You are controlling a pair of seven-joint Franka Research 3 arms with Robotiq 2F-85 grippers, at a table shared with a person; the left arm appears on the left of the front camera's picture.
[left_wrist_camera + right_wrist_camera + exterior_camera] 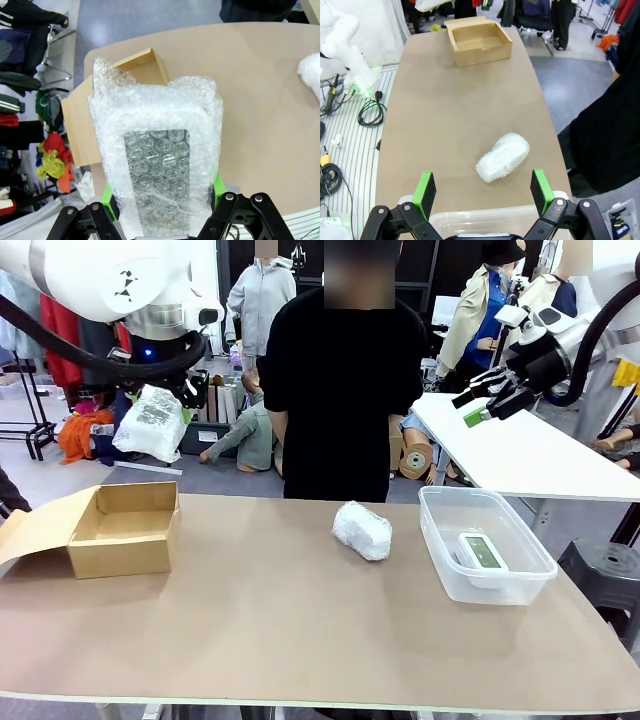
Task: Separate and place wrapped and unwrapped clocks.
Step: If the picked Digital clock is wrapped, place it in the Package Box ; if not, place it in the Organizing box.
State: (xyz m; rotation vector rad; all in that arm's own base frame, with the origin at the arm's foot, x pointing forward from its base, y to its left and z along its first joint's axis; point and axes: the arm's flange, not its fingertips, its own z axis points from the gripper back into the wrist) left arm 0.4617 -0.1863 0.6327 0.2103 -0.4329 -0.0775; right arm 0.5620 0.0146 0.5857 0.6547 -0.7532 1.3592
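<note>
My left gripper (170, 400) is shut on a flat wrapped clock (150, 426), held in the air over the open cardboard box (125, 530) at the table's left. In the left wrist view that bubble-wrap bundle (155, 165) sits between the green pads (108, 196), with the box (80, 120) below it. A rounder wrapped bundle (362, 530) lies mid-table. The unwrapped white clock (482, 554) rests in the clear plastic bin (440, 540) on the right. Raised high at the right, my right gripper (475, 407) is open and holds nothing; its view looks down on the round bundle (502, 157).
A person in black (340, 380) stands at the far edge behind the table's middle. The box's flap (40, 525) hangs open to the left. The bin's rim (485, 216) lies just under my right gripper (483, 192); the box (479, 40) is at the table's far end.
</note>
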